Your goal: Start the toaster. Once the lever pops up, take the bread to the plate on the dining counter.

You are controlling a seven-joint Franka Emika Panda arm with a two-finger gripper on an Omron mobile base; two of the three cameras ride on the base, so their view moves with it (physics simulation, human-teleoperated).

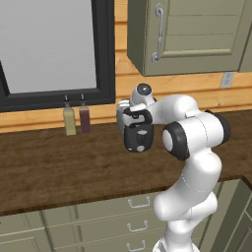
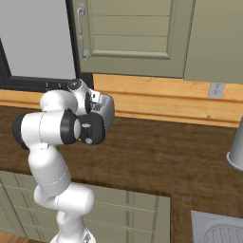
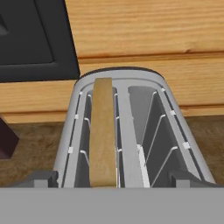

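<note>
Bread: you are looking at one bread slice standing on edge in the left of the two slots as the hand view shows them, its tan top edge rising just above the slot rim, so it is likely reachable from above.
Toaster: one toaster is sitting on the counter against the wooden back wall; its right slot is standing empty, wire guides showing.
Lever: you are not getting a clear look at it; the black end panel is facing you in the left base view, with the arm crowding it.
End effector: you are holding the end effector right over the toaster, its two finger tips spread wide to either side of the slots and gripping nothing, likely placed so to work on the toaster top.
Bottles: two bottles, one pale and one dark, are standing side by side at the wall, left of the toaster and apart from it.
Sink side: you are seeing a sink corner and a grey vessel, well apart.
</note>
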